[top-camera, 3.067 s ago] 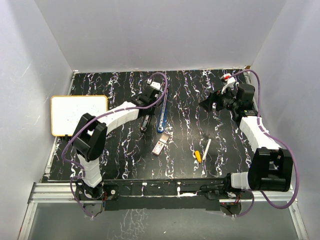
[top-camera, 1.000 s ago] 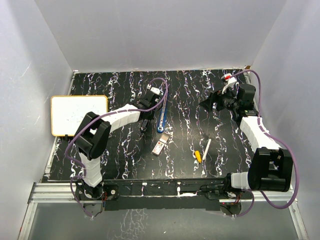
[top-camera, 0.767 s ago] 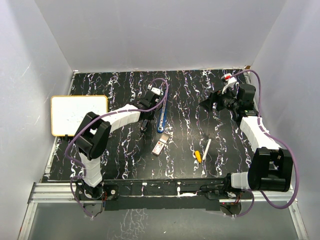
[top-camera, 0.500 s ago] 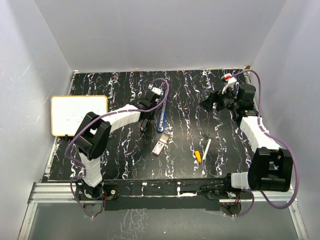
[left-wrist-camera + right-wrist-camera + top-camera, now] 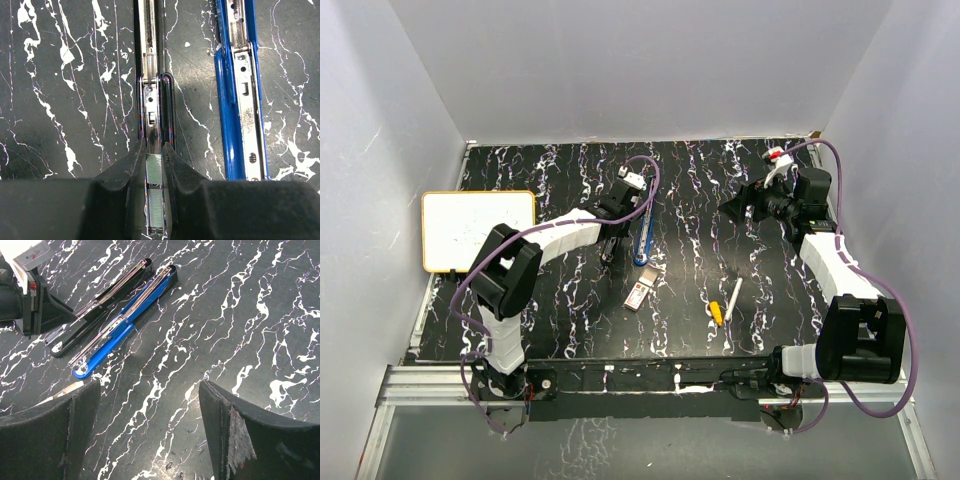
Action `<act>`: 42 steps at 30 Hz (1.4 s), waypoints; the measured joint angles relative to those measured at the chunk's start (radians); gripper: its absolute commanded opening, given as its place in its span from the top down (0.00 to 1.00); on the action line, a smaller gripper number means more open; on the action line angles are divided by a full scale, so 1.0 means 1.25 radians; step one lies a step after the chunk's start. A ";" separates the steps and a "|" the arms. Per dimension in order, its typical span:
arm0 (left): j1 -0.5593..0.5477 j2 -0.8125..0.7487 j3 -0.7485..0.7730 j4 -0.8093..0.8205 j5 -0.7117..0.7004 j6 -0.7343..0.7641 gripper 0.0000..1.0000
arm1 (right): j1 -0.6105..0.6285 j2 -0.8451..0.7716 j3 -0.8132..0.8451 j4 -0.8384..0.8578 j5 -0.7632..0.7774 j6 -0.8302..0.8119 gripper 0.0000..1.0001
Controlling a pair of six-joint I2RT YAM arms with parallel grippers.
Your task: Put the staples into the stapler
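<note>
Left arm shifted a bit; left gripper [image 5: 154, 150] pinches staple strip [image 5: 155, 210] over black stapler [image 5: 150, 95], right gripper [image 5: 149, 390] spread. Not loaded yet.

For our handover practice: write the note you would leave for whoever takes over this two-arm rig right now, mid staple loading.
Left hand: shut on a silvery strip of staples, lined up with the rail of the opened black metal stapler.
Right hand: open, holding nothing, hovering far right.
Small red-and-white cardboard staple box: lying just nearer than the opened blue stapler.
Done: strip picked up. Left: seat it in the rail, release, close the stapler.
</note>
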 measured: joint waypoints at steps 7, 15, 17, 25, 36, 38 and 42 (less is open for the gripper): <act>0.000 -0.017 0.000 -0.002 0.001 0.004 1.00 | 0.000 0.000 0.000 0.001 0.000 0.000 0.17; 0.000 -0.036 0.000 -0.005 0.004 0.004 1.00 | -0.002 0.000 0.000 0.004 0.000 0.002 0.17; 0.000 -0.036 0.000 -0.005 0.004 0.004 1.00 | -0.004 0.000 0.000 0.007 0.000 0.002 0.17; 0.000 -0.030 0.000 -0.005 0.002 0.006 1.00 | -0.005 0.000 0.000 0.015 0.000 0.003 0.17; 0.000 -0.030 0.000 0.001 -0.002 0.002 1.00 | -0.005 0.000 0.000 0.016 -0.002 0.003 0.17; 0.000 -0.029 0.000 0.001 -0.003 0.002 1.00 | -0.005 0.000 0.000 0.017 -0.003 0.003 0.17; 0.000 -0.024 -0.001 0.005 -0.003 0.000 1.00 | -0.005 0.000 0.000 0.017 -0.004 0.003 0.17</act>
